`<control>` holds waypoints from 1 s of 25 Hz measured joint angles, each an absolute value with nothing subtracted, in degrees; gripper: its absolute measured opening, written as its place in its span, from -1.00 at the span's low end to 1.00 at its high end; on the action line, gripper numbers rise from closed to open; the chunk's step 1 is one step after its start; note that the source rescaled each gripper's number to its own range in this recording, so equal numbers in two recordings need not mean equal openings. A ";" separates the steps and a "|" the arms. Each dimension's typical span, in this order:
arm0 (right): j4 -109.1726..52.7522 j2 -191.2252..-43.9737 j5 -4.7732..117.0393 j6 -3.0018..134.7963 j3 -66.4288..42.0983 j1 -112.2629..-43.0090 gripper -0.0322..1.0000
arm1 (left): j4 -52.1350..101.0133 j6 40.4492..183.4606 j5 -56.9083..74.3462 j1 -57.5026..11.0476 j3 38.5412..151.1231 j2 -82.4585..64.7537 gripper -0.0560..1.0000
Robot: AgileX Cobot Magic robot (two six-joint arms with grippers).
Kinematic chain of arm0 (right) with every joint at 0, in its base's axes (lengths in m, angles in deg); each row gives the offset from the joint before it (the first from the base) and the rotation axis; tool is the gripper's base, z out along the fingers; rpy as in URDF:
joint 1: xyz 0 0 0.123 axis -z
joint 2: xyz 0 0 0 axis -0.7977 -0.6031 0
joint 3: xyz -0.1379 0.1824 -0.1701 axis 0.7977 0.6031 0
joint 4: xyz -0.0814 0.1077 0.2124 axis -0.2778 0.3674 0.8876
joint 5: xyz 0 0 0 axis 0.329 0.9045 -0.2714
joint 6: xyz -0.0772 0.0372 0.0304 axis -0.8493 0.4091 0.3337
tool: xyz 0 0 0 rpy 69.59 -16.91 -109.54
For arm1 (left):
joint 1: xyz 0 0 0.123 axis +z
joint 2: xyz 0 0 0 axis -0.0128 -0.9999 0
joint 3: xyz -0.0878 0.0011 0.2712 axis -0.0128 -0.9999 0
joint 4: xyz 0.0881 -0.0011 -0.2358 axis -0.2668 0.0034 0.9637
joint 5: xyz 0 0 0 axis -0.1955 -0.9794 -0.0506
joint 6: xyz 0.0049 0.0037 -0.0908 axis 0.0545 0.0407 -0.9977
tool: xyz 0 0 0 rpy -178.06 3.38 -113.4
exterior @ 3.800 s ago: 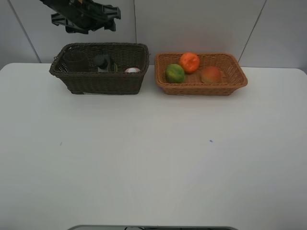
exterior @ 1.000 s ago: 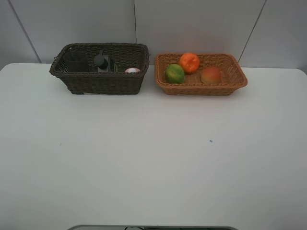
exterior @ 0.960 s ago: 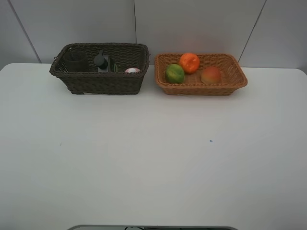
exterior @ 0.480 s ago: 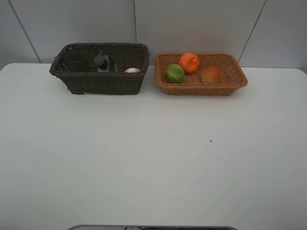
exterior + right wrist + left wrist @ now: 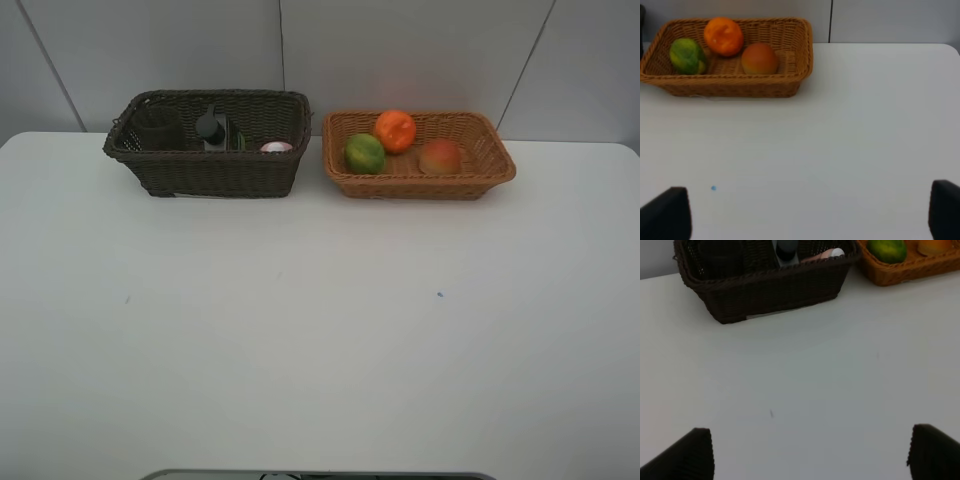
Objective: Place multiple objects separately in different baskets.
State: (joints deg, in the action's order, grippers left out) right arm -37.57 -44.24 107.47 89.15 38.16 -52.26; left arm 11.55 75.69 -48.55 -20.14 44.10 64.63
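The dark brown basket stands at the back left and holds the translucent cup, the black bottle and the pink white-capped bottle. The light tan basket beside it holds the orange, the green fruit and the peach. My left gripper is open and empty, well in front of the dark basket. My right gripper is open and empty, in front of the tan basket. Neither arm shows in the exterior view.
Both baskets stand close to the grey wall panels at the back of the white table. A small blue mark and a faint dark one are on the tabletop.
The left arm, which hung above the dark basket 3.8 s ago, has left the exterior view. Nothing has moved over the last second.
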 joint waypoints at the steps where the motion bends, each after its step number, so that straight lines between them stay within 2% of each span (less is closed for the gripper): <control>1: -37.57 -44.24 107.47 89.15 38.16 -52.26 1.00 | 11.55 75.74 -48.55 -20.14 44.10 64.70 1.00; 16: -37.57 -44.24 107.47 89.15 38.16 -52.26 1.00 | 11.54 76.93 -48.55 -19.90 44.10 64.70 1.00; 19: -37.57 -44.24 107.47 89.15 38.16 -52.26 1.00 | 11.50 76.93 -48.55 -17.45 44.10 64.70 1.00; 25: -37.57 -44.24 107.47 89.15 38.16 -52.26 1.00 | 11.35 76.93 -48.55 -7.61 44.10 64.70 1.00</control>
